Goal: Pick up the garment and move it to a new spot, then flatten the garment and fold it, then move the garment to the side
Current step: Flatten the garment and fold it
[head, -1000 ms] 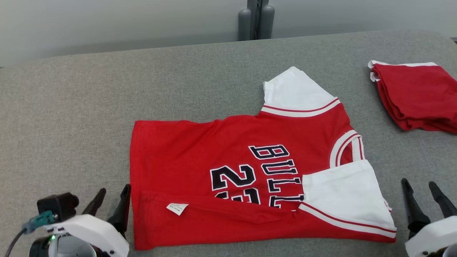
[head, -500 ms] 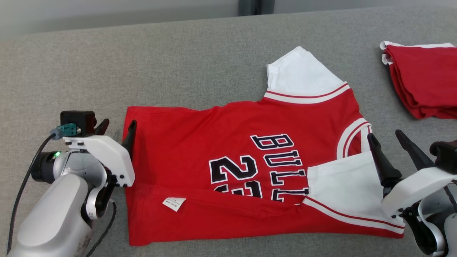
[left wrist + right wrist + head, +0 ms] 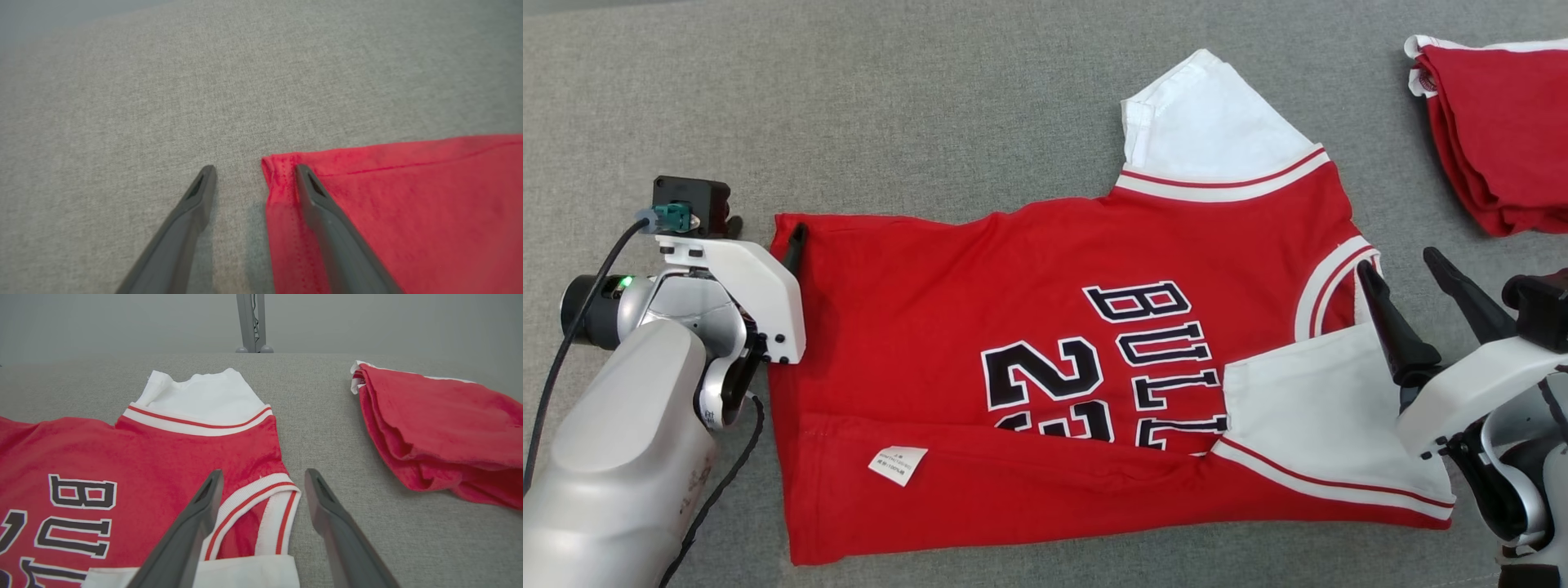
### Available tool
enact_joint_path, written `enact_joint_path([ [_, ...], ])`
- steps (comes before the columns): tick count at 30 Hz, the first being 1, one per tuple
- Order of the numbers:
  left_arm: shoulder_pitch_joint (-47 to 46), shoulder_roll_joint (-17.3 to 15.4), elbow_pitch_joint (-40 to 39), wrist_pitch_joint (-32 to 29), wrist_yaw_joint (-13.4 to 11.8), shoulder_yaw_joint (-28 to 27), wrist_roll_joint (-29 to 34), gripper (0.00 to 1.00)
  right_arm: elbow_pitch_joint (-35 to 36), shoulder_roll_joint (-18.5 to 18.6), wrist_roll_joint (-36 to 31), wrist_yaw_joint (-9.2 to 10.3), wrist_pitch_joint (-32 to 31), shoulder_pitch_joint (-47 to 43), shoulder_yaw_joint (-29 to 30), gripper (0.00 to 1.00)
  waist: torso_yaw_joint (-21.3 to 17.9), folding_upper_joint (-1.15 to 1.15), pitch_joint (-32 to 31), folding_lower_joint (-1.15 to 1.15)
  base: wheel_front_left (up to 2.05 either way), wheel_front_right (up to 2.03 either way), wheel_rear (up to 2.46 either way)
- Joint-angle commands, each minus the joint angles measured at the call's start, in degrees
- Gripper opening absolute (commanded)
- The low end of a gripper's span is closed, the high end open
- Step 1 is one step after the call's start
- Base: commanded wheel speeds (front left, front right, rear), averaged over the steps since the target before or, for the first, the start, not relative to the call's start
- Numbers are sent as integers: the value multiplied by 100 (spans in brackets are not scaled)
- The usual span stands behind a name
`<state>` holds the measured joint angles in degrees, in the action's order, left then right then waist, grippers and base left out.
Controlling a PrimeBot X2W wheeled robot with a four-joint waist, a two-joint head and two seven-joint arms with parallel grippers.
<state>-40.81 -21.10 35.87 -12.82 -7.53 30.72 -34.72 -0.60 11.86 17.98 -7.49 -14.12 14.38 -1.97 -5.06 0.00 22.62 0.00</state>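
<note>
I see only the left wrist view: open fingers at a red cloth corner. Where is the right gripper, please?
Observer: The right gripper is open, astride the neckline of the jersey, one finger above cloth, one above the grey surface.
Operator: Is the jersey folded already?
Observer: Partly: its near edge is turned up over the number, and a white label shows there.
Operator: Is anything else lying there?
Observer: A second red garment, folded, lies at the far right, apart from the jersey.
</note>
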Motion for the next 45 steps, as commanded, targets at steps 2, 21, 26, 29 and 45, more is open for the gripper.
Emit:
enact_joint_path([
  [2, -99, 2, 124, 19, 62, 67, 66, 100, -7, 55, 35, -1, 16, 77, 22, 100, 11, 0, 22, 0, 0, 0, 0],
  [21, -321, 245, 204, 126, 401, 466, 169, 0, -149, 331, -45, -1, -168, 685, -90, 100, 217, 0, 76, 0, 0, 0, 0],
  [26, -233, 264, -106, 383, 361, 393, 121, 0, -385, 521, -103, -1, -371, 1306, -147, 100, 416, 0, 76, 0, 0, 0, 0],
  [29, -100, 288, -414, 565, 306, 357, 86, 0, -792, 643, -104, -1, -622, 1917, -305, 100, 604, 0, 129, 0, 0, 0, 0],
  [45, -81, 568, -1669, 666, 206, 719, 284, 0, -3562, 1166, -68, -1, -1663, 4269, -1020, 100, 1643, 0, 600, 0, 0, 0, 0],
])
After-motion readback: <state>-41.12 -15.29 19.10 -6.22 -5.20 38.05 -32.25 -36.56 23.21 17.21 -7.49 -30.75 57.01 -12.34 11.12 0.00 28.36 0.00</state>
